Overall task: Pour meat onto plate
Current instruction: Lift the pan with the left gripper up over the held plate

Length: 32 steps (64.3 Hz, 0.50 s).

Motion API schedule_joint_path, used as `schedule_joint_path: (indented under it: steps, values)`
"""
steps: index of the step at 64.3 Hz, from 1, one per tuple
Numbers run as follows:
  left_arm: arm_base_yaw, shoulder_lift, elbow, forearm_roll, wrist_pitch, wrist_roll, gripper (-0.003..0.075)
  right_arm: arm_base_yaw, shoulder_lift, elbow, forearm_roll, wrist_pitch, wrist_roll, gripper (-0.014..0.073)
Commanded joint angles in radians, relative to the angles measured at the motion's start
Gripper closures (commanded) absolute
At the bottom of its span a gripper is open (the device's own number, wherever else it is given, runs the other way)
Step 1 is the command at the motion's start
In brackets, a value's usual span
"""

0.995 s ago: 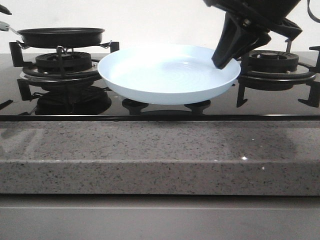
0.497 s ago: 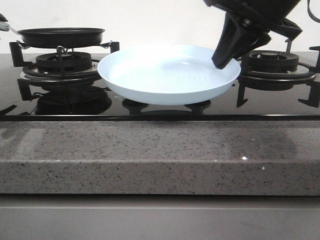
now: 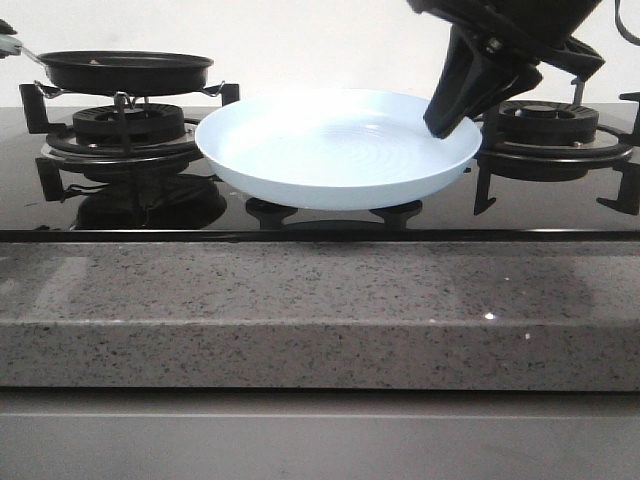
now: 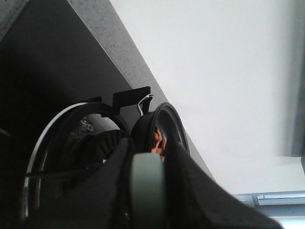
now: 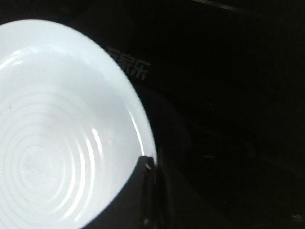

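On the hob, plate (image 3: 340, 150) sits glossy pale blue.

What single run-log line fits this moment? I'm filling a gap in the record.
left gripper: shut on pale handle of black frying pan | reddish-brown meat pieces: in pan | right gripper: at rim of pale blue round plate | plate: empty

Bright, even light washes the front view, and the plate (image 3: 338, 150) blows out to near white with soft glare. The right wrist view is very dark beyond it. The left wrist view's near pan handle (image 4: 147, 186) is blurred.
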Motion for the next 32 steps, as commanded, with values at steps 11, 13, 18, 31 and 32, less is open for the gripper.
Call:
schedule_joint_path:
  steps: [11,13,18,31,32]
  values:
    - [-0.001,-0.091,-0.028,-0.151,0.129,0.037,0.0741,-0.001,-0.052,-0.024,0.031,-0.023,-0.010,0.0699]
    - [-0.001,-0.104,-0.028,-0.151,0.129,0.038,0.0741,-0.001,-0.052,-0.024,0.031,-0.023,-0.010,0.0699]
    - [-0.001,-0.137,-0.028,-0.149,0.127,0.051,0.0741,-0.001,-0.052,-0.024,0.031,-0.023,-0.010,0.0699]
    - [-0.004,-0.271,-0.028,-0.072,0.117,0.087,0.0741,-0.001,-0.052,-0.024,0.031,-0.023,-0.010,0.0699]
    - [-0.006,-0.282,-0.026,-0.064,0.108,0.087,0.0741,-0.001,-0.052,-0.024,0.031,-0.023,-0.010,0.0699]
